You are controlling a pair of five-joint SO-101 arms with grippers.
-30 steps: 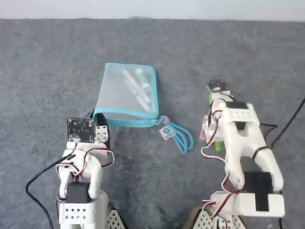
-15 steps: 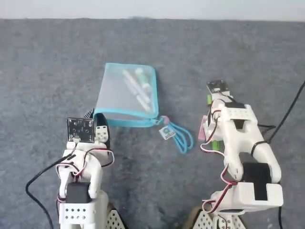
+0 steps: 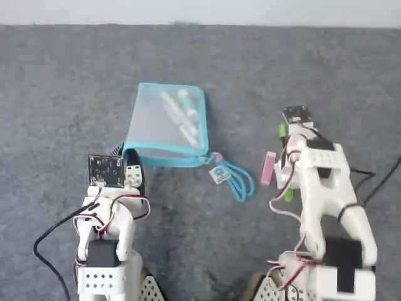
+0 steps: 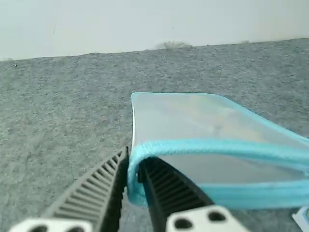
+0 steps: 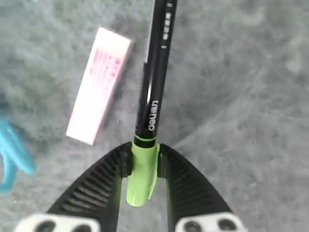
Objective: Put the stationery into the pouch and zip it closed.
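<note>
The pale blue see-through pouch (image 3: pixel 168 128) lies left of the table's middle with several white and green pens inside. My left gripper (image 4: pixel 133 162) is shut on the pouch's teal rim (image 4: pixel 203 147) at its near left corner. In the high view that arm (image 3: pixel 116 182) stands just below the pouch. My right gripper (image 5: pixel 143 154) is shut on the green end of a black pen (image 5: pixel 157 63); a green tip of the pen (image 3: pixel 282 131) pokes out beside the right arm. A pink eraser (image 3: pixel 269 168) (image 5: pixel 99 84) lies on the cloth just left of it.
The pouch's blue zip cord (image 3: pixel 241 180) with a small tag (image 3: pixel 218 175) trails between the pouch and the eraser. Grey cloth (image 3: pixel 75 81) covers the whole table, and a pale wall runs along the far edge. Cables hang off both arm bases.
The right arm has shifted right and slightly nearer with the pen, uncovering the whole pink eraser. The left arm and pouch have stayed put.
</note>
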